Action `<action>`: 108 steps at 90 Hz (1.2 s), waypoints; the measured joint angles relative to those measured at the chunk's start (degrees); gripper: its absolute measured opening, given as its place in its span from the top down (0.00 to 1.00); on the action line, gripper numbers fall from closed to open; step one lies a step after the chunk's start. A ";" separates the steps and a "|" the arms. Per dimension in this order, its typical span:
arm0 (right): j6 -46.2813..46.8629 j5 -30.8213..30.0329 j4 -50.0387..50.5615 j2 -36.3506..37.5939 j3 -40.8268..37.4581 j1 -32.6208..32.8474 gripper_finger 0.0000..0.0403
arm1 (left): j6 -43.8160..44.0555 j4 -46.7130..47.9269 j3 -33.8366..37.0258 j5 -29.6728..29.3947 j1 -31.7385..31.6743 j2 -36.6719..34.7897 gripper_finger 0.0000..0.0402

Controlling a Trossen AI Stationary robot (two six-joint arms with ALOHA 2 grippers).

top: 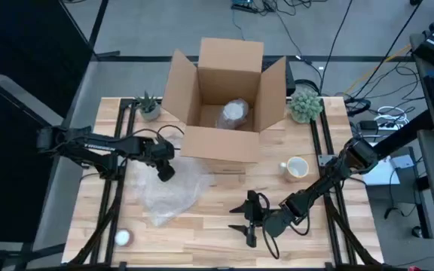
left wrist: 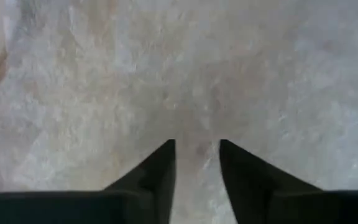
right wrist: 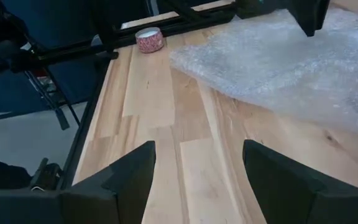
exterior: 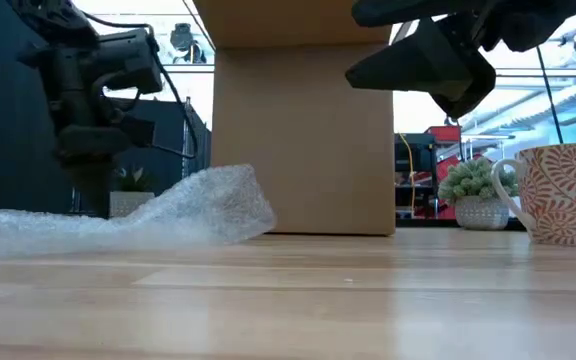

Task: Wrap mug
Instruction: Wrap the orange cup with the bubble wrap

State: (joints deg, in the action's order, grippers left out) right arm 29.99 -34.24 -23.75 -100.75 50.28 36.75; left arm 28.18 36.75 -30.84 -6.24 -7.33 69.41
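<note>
A white mug (top: 297, 168) with a red leaf pattern (exterior: 563, 195) stands upright on its base on the table's right side. A crumpled sheet of clear bubble wrap (top: 173, 192) lies on the left half. My left gripper (top: 164, 173) points down over the wrap's far part, its fingers (left wrist: 166, 168) a little apart with wrap (left wrist: 166, 74) filling the view. My right gripper (top: 241, 218) hovers open near the front centre, pointing toward the table's left, clear of the wrap (right wrist: 291, 62) and the mug. My left gripper comes at the bubble wrap from above, pointing down, with a strip of wrap (left wrist: 197, 134) showing between its fingertips. I cannot tell whether the fingertips touch the wrap; in the low view the wrap (exterior: 168, 215) hides them.
An open cardboard box (top: 224, 98) stands at the far centre with a bubble-wrapped bundle (top: 233, 113) inside. Small potted plants sit at the far left (top: 149, 108) and far right (top: 305, 104). A tape roll (top: 123, 238) lies at the near left corner. Bare wood lies between wrap and mug.
</note>
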 joint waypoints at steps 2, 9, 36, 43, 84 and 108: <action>-0.01 -0.02 0.00 0.00 0.00 0.00 0.43 | 0.00 -0.50 0.23 0.08 0.01 0.00 0.64; -0.03 -0.01 0.00 0.00 0.00 0.00 0.43 | 0.00 -2.27 1.04 0.96 0.00 0.00 0.59; 0.43 0.00 0.00 0.00 0.00 0.00 0.43 | -0.18 -3.39 2.28 1.55 -0.03 0.00 0.70; 0.43 -0.02 -0.03 0.00 0.00 0.00 0.43 | -0.09 -3.37 2.28 1.70 -0.03 0.00 0.81; 6.12 5.68 10.30 11.64 0.29 1.72 0.46 | -0.19 -2.75 -0.70 3.23 4.32 -1.14 1.00; 5.34 12.95 19.89 8.83 6.20 1.54 0.51 | 1.49 -2.64 -8.15 3.20 10.73 -1.95 1.00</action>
State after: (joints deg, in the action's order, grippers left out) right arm 35.33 -21.29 -3.86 -91.92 56.48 38.30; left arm 29.68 34.11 -38.99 -3.03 3.40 67.46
